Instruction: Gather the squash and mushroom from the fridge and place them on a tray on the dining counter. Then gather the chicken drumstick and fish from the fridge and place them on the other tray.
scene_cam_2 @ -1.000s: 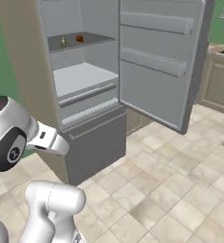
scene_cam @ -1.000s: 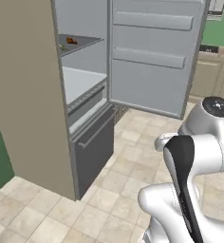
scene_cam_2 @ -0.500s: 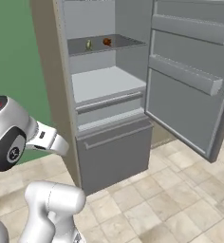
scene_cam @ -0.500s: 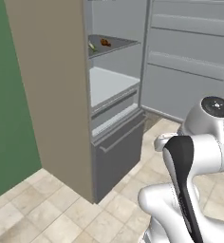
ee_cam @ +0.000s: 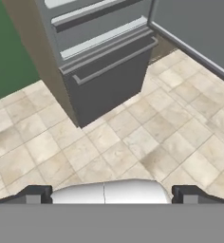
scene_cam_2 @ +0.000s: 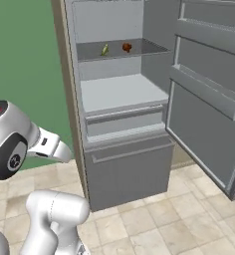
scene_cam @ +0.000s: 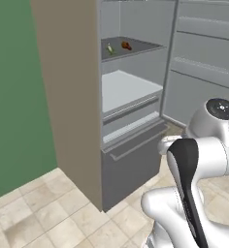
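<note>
The claw (ee_cam: 108, 193) hangs spread fully wide and empty above the tiled floor (ee_cam: 147, 137), in front of the fridge (scene_cam_2: 124, 164), whose door stands open. On the fridge's upper shelf (scene_cam_2: 120, 50) lie a small greenish fish (scene_cam_2: 105, 49) and a reddish-brown item (scene_cam_2: 127, 47) beside it.

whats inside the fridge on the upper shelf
Two small items sit on the upper shelf of the open fridge: a slim greenish one and a reddish-brown one. The white shelf below looks bare. The closed drawers' contents are hidden.
</note>
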